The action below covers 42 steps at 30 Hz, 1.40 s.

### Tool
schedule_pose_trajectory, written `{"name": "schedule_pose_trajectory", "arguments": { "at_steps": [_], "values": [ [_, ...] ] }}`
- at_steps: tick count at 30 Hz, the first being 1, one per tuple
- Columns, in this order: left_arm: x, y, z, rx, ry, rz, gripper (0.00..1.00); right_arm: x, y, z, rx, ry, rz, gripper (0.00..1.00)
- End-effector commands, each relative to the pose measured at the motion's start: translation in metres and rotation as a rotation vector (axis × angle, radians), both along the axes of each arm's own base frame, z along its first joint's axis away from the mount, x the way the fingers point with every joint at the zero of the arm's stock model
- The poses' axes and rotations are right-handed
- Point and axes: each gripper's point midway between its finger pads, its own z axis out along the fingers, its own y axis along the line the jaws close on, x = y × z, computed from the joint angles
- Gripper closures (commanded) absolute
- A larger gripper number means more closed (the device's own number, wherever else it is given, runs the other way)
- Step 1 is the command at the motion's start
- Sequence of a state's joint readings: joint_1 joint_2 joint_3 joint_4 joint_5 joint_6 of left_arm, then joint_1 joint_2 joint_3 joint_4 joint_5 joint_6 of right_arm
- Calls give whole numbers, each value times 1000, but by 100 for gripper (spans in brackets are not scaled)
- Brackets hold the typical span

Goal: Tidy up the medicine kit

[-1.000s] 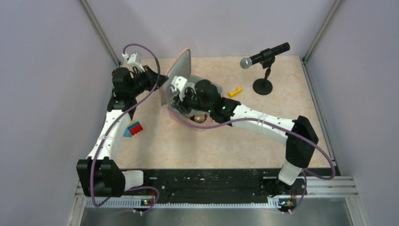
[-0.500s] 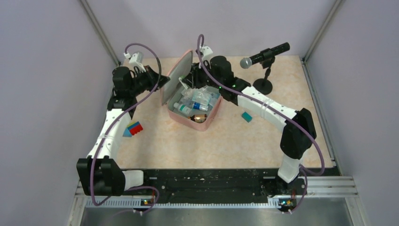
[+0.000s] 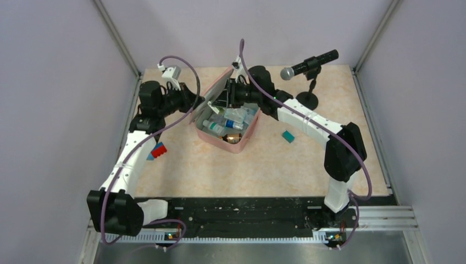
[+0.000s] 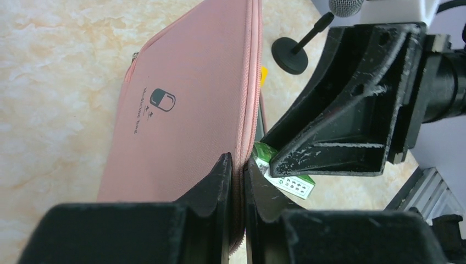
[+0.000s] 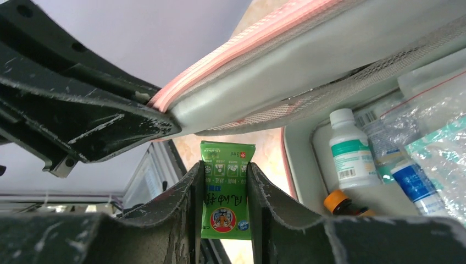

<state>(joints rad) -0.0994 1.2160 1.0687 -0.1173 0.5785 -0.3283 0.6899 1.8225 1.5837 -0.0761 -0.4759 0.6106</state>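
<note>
Relocated right end effector [image 5: 222,168]: green sachet [image 5: 226,206], wrist-visible

Beige table [image 3: 264,165] w/ medicine kit [image 3: 229,145], mic stand [image 3: 306,100], teal block [image 3: 288,136], red-blue block [image 3: 159,149].

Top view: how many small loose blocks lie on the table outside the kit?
2: a red-and-blue block left of the medicine kit, and a teal block right of it. Others may be hidden from this camera.
</note>
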Motion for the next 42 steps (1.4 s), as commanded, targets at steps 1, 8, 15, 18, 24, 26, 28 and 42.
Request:
{"name": "schedule_pose_trajectory", "arguments": {
  "at_steps": [1, 8, 15, 18, 24, 26, 28, 42],
  "values": [
    [-15, 9, -23, 90, 57, 7, 100, 8, 0, 4, 50, 104, -18, 69],
    [-25, 10, -16, 160, -11, -40, 100, 16, 0, -20, 85, 312, -90, 69],
    [-30, 9, -23, 202, -5, -61, 100, 14, 4, -3, 141, 202, -24, 70],
    [-26, 10, -23, 195, -5, -45, 100, 9, 1, 7, 121, 69, 51, 74],
    [-14, 9, -19, 120, 40, -9, 100, 10, -17, 19, 81, -217, 50, 75],
    [-13, 6, -15, 106, 39, -37, 100, 15, -24, 31, 104, -355, 7, 75],
    [-12, 4, -11, 93, 38, -58, 100, 25, -33, 44, 121, -499, -65, 75],
    [2, 15, -1, -170, 236, -166, 100, 37, -20, 102, 352, -1006, -195, 76]
  ]
}}
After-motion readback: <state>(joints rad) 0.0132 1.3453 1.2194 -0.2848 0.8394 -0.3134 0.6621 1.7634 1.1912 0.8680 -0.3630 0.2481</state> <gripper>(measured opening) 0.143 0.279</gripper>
